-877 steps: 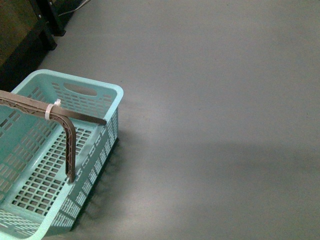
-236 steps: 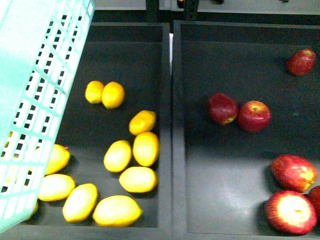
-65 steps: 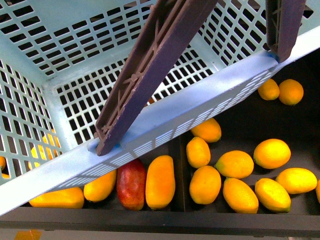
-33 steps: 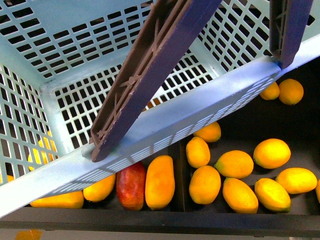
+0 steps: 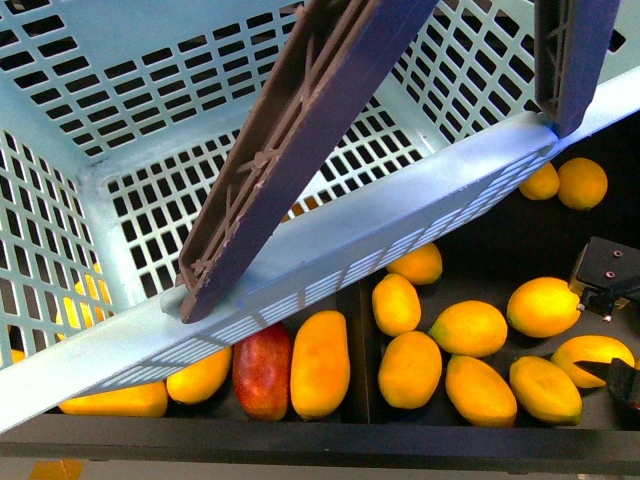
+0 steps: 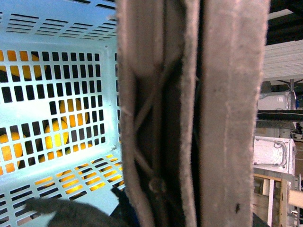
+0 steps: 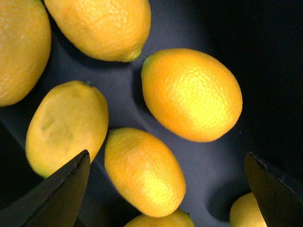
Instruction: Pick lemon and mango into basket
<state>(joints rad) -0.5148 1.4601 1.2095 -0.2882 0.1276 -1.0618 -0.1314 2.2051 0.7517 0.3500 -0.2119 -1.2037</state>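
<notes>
A light teal plastic basket [image 5: 400, 225] with slotted walls and ribbed brown handles [image 5: 290, 150] is held over two dark bins [image 5: 500, 245]. The smooth, elongated orange-yellow mango [image 5: 320, 362] lies in the left bin beside a red-blushed mango [image 5: 263, 368]. In the right bin, the plump, pebbly-skinned lemon [image 7: 144, 172] lies between the right gripper's [image 7: 165, 155] spread jaws; a handle fills the left wrist view, so I cannot tell how the left gripper's jaws stand.
</notes>
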